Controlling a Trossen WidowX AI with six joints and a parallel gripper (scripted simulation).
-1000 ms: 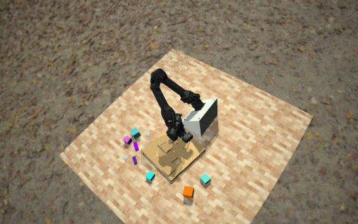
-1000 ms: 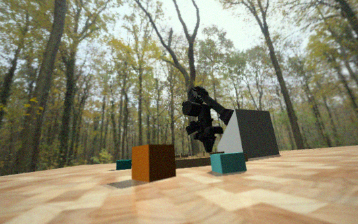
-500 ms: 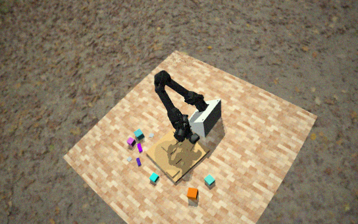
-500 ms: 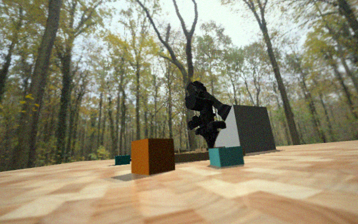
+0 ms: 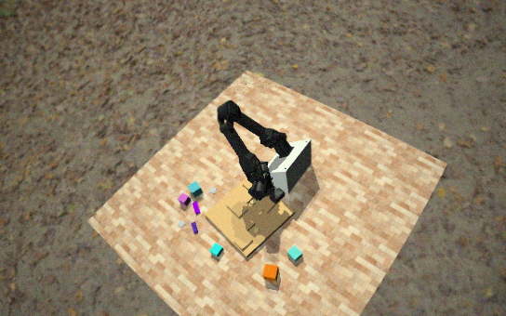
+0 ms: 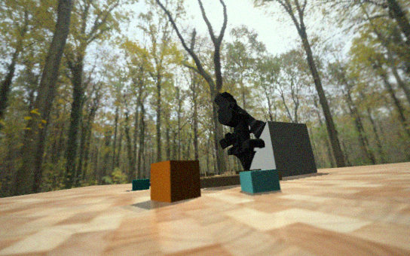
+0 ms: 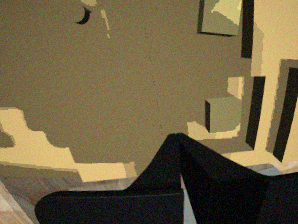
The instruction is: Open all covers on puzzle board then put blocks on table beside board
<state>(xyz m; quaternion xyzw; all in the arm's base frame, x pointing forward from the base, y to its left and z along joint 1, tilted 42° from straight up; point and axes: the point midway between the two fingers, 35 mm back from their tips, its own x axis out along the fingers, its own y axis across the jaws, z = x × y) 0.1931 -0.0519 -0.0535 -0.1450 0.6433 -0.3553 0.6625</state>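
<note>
The tan puzzle board (image 5: 233,228) (image 6: 218,181) lies in front of the arm's grey base box (image 5: 293,163) (image 6: 290,148). My gripper (image 5: 254,199) (image 6: 246,166) (image 7: 174,140) is shut and holds nothing. It hangs low over the board's back edge, close to the base box. In the wrist view the board (image 7: 133,83) is mostly in shadow, with dark track slots (image 7: 256,112) and two pale square pieces (image 7: 220,12) (image 7: 222,115) at the right; I cannot tell whether they are blocks or cover knobs. Several blocks lie on the table around the board.
Left of the board lie a teal cube (image 5: 194,188), a magenta cube (image 5: 183,199), two purple bars (image 5: 196,207) (image 5: 194,227) and two small grey pieces (image 5: 212,190) (image 5: 181,224). In front lie a cyan cube (image 5: 216,250) (image 6: 140,184), another cyan cube (image 5: 294,253) (image 6: 260,181) and an orange cube (image 5: 270,271) (image 6: 175,181).
</note>
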